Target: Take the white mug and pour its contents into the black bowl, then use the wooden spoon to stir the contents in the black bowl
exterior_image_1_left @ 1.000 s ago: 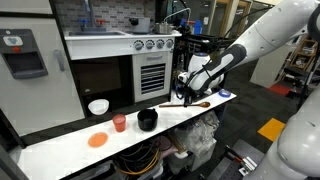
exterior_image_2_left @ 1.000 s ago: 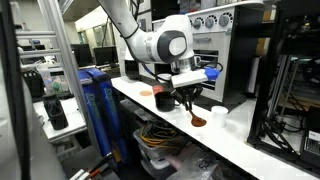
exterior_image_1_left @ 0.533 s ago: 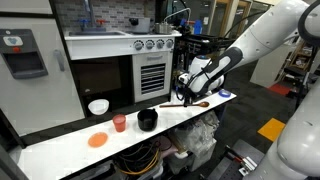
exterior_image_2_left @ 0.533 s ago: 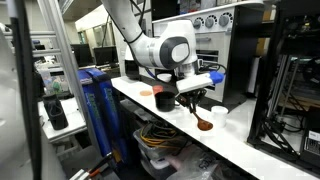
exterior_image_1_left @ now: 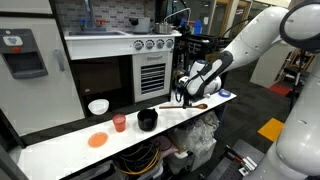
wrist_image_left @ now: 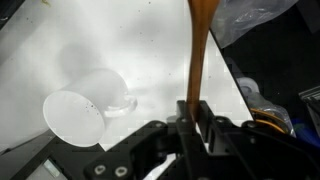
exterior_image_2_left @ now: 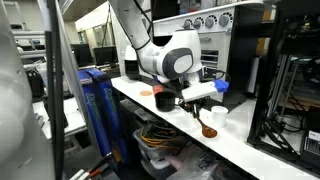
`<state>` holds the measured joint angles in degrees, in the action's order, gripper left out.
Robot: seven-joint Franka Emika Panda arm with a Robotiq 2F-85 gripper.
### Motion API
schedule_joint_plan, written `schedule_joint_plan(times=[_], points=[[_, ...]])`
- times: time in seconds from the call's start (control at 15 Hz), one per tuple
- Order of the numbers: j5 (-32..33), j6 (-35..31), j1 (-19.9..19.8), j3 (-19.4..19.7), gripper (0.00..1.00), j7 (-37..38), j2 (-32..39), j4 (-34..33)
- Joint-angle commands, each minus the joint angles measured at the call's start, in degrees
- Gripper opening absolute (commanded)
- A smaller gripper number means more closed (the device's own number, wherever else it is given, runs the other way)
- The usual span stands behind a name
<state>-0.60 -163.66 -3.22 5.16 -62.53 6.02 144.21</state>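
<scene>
Arm (exterior_image_1_left: 250,40): white, the largest thing we see; it reaches down over the counter (exterior_image_1_left: 60,147) beyond the bowl (exterior_image_1_left: 147,120), on the side away from the red cup (exterior_image_1_left: 119,123).
Counter: a long white top; we see the bowl standing about midway along it in an exterior view.
Claw (wrist_image_left: 195,118): clenched on the spoon (wrist_image_left: 199,50); in the wrist view we see the handle pinched between the two fingers (wrist_image_left: 183,125). It hangs above the counter, near the bowl but not over it.
Spoon (exterior_image_2_left: 205,122): lifted and tilted, its head the lowest end, pointing away from the bowl; we cannot tell whether the head touches the counter.
White bowl (exterior_image_1_left: 98,106): well apart from the bowl, past the red cup, behind the counter.
Bowl: black, upright on the counter, apart from the claw; we cannot see inside it.
Disc (exterior_image_1_left: 97,140): orange and flat, beyond the red cup from the bowl.
Red cup: just beside the bowl, on the side away from the claw.
Mug (exterior_image_2_left: 218,116): white, on the counter across the spoon from the bowl, just beside the spoon's head; the wrist view shows its open mouth (wrist_image_left: 72,115).
</scene>
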Motion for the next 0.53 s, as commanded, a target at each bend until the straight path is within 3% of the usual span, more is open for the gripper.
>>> schedule_joint_plan(times=[0.0, 0.47], points=[[-2.5, -2.9, -2.9, -2.9, 0.03, -4.3, 3.5, -2.3], [-3.5, -5.8, -6.5, -7.3, 0.03, -7.7, 7.0, -3.9]])
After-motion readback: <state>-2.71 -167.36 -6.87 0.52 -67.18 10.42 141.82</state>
